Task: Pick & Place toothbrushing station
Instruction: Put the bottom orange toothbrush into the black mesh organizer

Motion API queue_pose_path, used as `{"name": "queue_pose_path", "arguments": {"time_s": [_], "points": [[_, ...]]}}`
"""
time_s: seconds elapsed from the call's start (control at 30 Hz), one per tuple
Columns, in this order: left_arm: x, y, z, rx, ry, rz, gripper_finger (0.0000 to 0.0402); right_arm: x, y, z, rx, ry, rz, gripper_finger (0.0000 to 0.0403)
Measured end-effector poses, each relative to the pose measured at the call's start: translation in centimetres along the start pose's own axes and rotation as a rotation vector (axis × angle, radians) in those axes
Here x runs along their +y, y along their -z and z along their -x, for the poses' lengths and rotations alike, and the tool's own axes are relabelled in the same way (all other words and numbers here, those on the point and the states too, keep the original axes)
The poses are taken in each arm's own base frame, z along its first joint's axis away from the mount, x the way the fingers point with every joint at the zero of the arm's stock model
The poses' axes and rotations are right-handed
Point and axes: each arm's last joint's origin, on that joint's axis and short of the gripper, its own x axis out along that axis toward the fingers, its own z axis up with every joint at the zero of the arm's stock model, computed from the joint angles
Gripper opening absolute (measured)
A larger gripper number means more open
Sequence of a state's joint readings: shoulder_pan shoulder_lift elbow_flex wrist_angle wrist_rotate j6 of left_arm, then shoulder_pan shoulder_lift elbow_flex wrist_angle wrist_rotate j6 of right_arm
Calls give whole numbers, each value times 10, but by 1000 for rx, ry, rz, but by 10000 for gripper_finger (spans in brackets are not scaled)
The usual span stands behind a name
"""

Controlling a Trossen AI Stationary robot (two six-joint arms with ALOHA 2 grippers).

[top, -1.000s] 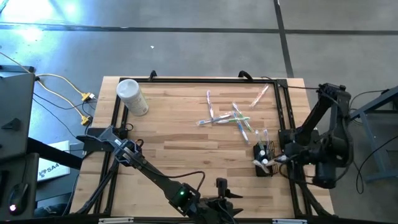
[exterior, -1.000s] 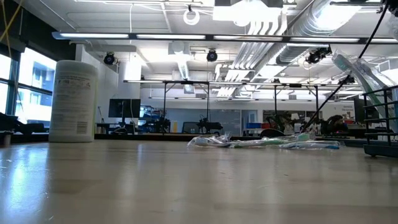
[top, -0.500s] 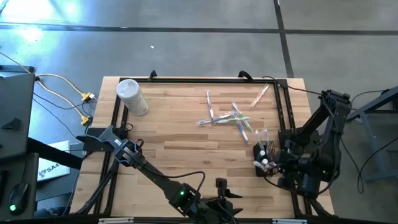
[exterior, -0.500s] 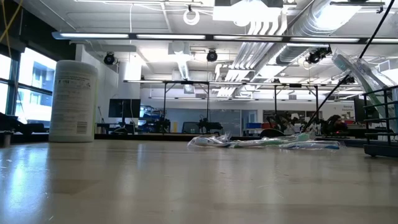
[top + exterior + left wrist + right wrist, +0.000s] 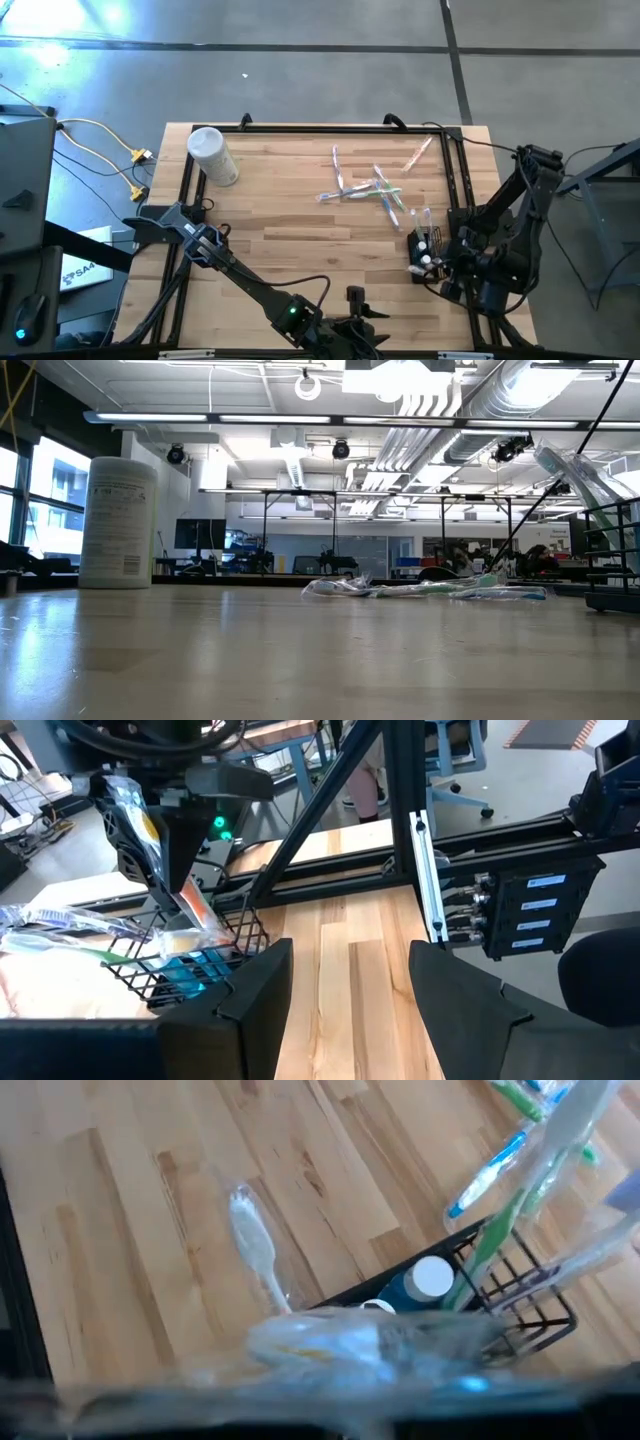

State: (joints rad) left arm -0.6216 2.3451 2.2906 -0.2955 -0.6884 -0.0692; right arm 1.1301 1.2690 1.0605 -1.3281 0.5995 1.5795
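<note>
Behind the table you're looking at a big open workshop with ceiling ducts and strip lights, and the wooden table (image 5: 300, 230) itself is sitting on a grey concrete floor. On the far left of the top, a white canister (image 5: 212, 156) is standing upright.

Your right gripper (image 5: 447, 262) is hanging right beside the black wire-mesh holder (image 5: 424, 252), which is sitting at the right edge of the table, toward the near side. Its fingers are pressed together, and in the right wrist view a wrapped toothbrush (image 5: 330, 1342) is lying across the bottom of the picture, right at the fingers. Looks like it's pinched there, though the wrapper blurs the contact, so take that with a grain of salt. The left wrist view is also showing a crinkly wrapped piece dangling under that gripper, just over the holder.

The holder is already carrying a few wrapped brushes sticking up at a tilt, plus a teal toothpaste tube (image 5: 418, 1284) with a white cap inside it. One more toothbrush (image 5: 254, 1246) is sticking out over the edge of the holder.

The rest of the toothbrushes (image 5: 370, 188) are lying scattered in a loose pile right of centre, toward the far side, with a pinkish one (image 5: 418, 153) off near the far right corner.

Your left gripper (image 5: 345, 990) is waiting well above the near edge of the table, fingers spread with nothing between them.
</note>
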Motion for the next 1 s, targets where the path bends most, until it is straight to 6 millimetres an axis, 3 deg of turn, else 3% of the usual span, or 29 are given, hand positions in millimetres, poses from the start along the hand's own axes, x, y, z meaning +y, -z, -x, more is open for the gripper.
{"name": "queue_pose_path", "arguments": {"time_s": [0.57,0.77,1.0], "points": [[0,0,0,0,0,1,198,3,15,-22,5,-42,-23,16],[0,0,0,0,0,1,198,1,19,-30,17,-35,-48,58],[0,0,0,-1,0,1,198,-1,21,-35,43,-19,-47,63]]}}
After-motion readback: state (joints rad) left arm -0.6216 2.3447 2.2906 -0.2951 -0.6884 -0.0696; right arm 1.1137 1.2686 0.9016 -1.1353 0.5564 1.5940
